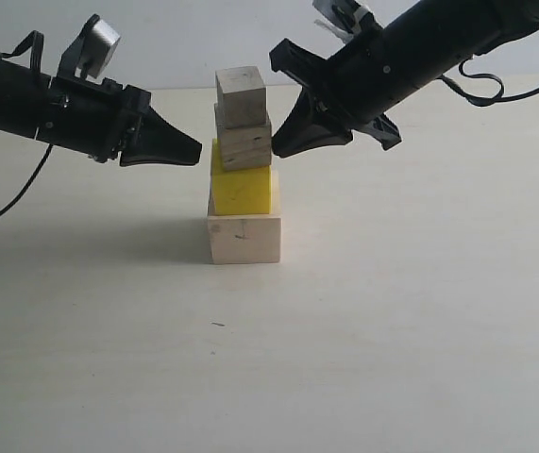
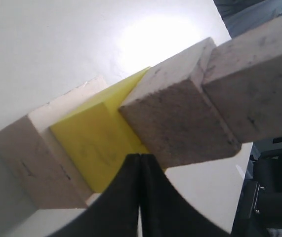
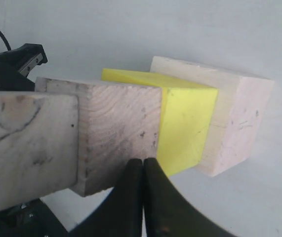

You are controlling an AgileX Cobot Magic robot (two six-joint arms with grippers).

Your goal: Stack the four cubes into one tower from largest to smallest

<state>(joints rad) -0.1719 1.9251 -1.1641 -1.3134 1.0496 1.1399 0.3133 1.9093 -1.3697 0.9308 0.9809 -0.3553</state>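
Left pincer [image 1: 198, 151] closed, 4-cube tower [image 1: 242, 189], yellow second from bottom.

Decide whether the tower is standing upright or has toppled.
Upright: the tower stands, largest cube at the base, smallest cube on top.

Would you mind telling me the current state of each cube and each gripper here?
largest pale cube, on the table, bearing the other three.
yellow cube, stacked second.
plywood cube, stacked third.
smallest cube, on top, held by nothing.
left gripper, shut, empty, apart from the yellow cube.
right gripper, shut, empty, tip beside the plywood cube.
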